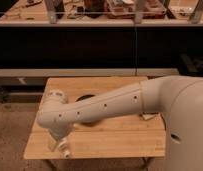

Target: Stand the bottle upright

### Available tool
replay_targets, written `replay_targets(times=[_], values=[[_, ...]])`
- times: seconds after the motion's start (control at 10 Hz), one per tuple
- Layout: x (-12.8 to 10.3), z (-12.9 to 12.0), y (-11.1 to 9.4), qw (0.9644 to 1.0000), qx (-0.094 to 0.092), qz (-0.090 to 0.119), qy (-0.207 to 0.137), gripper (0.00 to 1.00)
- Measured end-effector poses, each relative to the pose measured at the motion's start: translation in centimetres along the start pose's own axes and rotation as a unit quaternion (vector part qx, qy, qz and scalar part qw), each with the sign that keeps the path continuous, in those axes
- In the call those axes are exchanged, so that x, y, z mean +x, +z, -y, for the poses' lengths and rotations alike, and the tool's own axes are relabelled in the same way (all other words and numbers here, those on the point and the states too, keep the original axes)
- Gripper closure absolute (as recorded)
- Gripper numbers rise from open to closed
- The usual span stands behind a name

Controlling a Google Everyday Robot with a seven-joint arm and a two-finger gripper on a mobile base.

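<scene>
My white arm [110, 107] reaches from the right across the wooden table [120, 140] to its front left corner. The gripper [59, 141] hangs down from the wrist there, low over the table top near the front edge. A small whitish rounded piece [63, 149] shows at the gripper's lower end. I cannot tell whether it is the bottle or part of the gripper. The rest of the bottle is hidden by the arm and wrist. Bare wood shows just behind the wrist at the table's left.
A dark round object [86, 99] lies on the table behind the arm, partly hidden. A small white thing [150, 118] shows under the arm at the right edge. Dark shelving [95, 45] runs behind the table. The floor lies to the left.
</scene>
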Motion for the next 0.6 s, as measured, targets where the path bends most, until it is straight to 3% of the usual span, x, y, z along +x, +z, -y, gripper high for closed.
replay_targets(times=[0.3, 0.6], values=[[1.4, -2.0, 0.2, 0.9993, 0.026, -0.012, 0.023, 0.2], [1.5, -1.8, 0.2, 0.9993, 0.027, -0.012, 0.022, 0.2]])
